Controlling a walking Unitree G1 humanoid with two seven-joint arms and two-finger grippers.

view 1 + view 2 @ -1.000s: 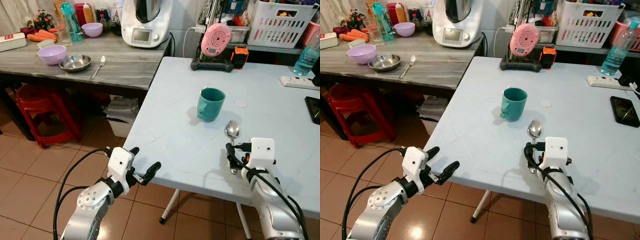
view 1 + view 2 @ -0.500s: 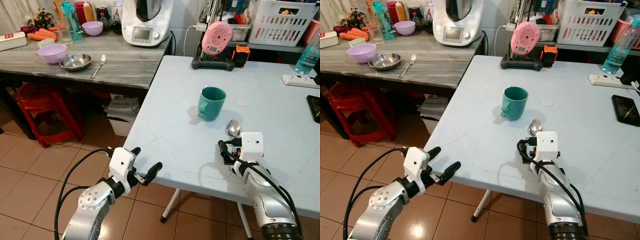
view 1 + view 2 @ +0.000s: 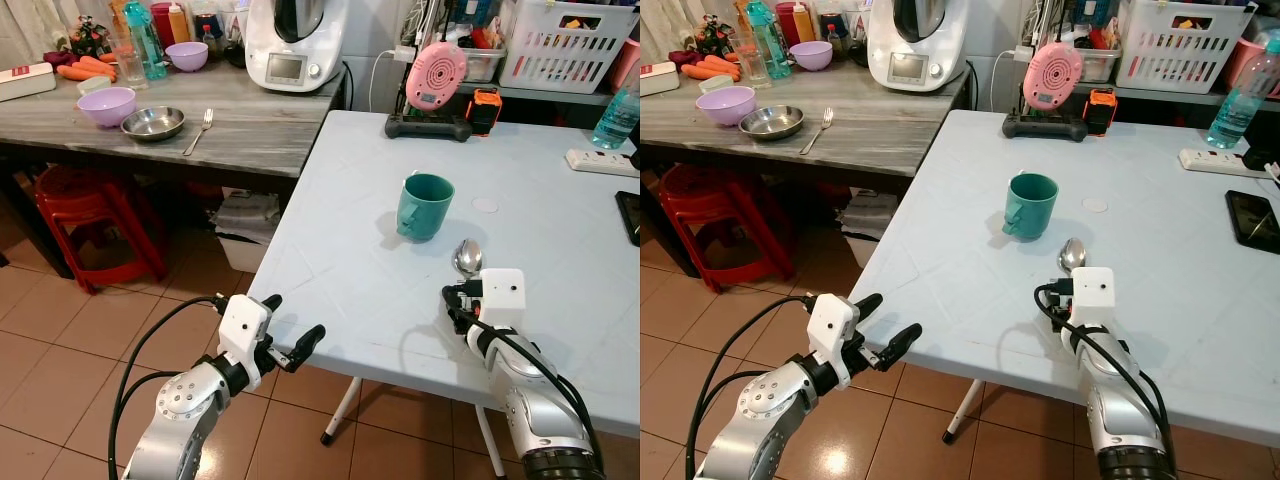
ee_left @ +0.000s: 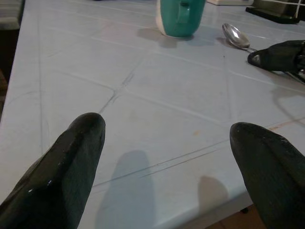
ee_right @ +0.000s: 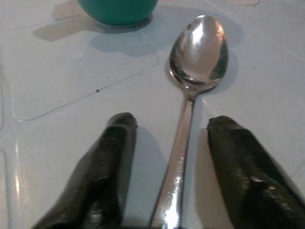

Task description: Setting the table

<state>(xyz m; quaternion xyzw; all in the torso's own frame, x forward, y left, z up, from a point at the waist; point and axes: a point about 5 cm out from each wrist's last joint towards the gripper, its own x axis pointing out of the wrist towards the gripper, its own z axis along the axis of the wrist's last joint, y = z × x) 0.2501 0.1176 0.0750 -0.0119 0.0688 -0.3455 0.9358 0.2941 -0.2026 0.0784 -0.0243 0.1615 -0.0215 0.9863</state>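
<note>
A teal mug stands upright near the middle of the pale blue table. Just right of it and nearer to me, a steel spoon lies flat on the table, bowl pointing away from me. My right gripper rests low over the spoon's handle end. In the right wrist view the gripper is open, one finger on each side of the handle, with gaps showing. My left gripper hangs open just over the table's near left corner, with its fingers spread wide and nothing between them.
A grey counter at the left holds a purple bowl, a steel bowl and a fork. Red stools stand under it. A pink device, a power strip and a phone are on the table's far and right sides.
My right gripper has shifted a little to the left and now lines up with the spoon's handle. The spoon, the mug and the left arm have stayed put.
</note>
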